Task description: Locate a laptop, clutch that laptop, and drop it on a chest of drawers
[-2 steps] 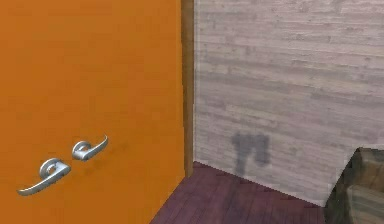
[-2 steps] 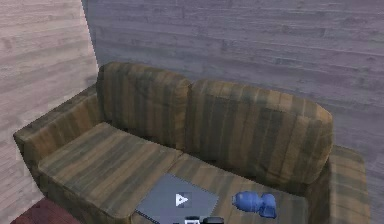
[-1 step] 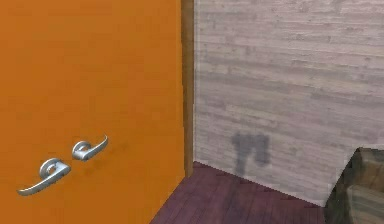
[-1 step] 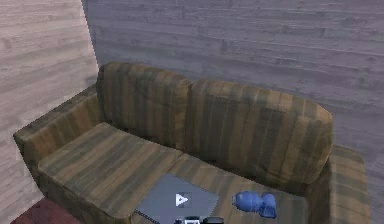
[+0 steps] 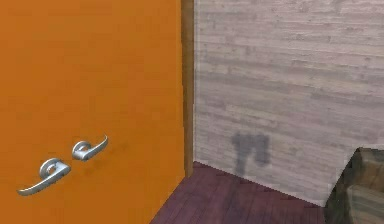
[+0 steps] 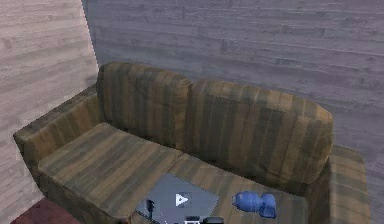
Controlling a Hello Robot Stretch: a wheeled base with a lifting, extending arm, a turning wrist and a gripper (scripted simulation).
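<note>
In the arm side view, nearest to us at the bottom edge, we see the gripper [image 6: 151, 210] as a few dark parts. A flat grey laptop [image 6: 178, 190] lies at and behind it. We cannot tell how the jaws stand, whether the gripper holds anything, or whether it touches the laptop. The laptop lies toward the front of the seat of a striped sofa [image 6: 230, 120]. Just beside it, toward this view's right, 1 rounded blue thing [image 6: 255, 203] rests on the same seat. Behind both rises the sofa's padded back, with an armrest at each end. Beyond the sofa stands a grey plank wall [image 6: 250, 40].

In the forward view, a dark purple floor [image 5: 235, 205] lies lowest. The corner of a brown piece of furniture [image 5: 362, 185] sits at the bottom right. An orange door [image 5: 90, 70] takes the left half, close to us, with 2 silver lever handles [image 5: 88, 149] low on it. Past the door's edge, the plank wall runs across the right half.
</note>
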